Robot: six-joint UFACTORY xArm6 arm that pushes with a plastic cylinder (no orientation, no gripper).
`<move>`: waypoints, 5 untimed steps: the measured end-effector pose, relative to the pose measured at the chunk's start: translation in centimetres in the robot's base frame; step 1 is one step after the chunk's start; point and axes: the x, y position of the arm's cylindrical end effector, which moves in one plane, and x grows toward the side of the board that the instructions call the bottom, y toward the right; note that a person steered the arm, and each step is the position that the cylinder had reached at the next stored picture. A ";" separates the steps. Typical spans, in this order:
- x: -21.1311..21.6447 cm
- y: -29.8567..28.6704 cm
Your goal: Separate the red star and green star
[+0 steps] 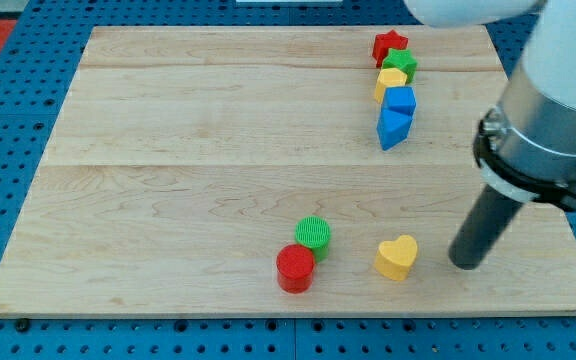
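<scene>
The red star (pixel 389 44) lies near the view's top right of the wooden board (pixel 188 150). The green star (pixel 401 63) touches it just below. A yellow block (pixel 390 80), a blue cube-like block (pixel 400 100) and a blue wedge-like block (pixel 393 127) follow in a line below them. My tip (pixel 465 263) rests on the board at the lower right, far below the stars and just right of the yellow heart (pixel 397 257).
A green cylinder (pixel 313 235) and a red cylinder (pixel 295 268) touch each other near the board's bottom edge, left of the yellow heart. The arm's body (pixel 548 120) looms over the board's right edge. Blue pegboard (pixel 8 120) surrounds the board.
</scene>
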 end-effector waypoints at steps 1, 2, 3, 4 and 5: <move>0.9 -4.1; 2.3 -6.4; 2.4 -7.0; 2.7 -5.5; 2.7 -5.4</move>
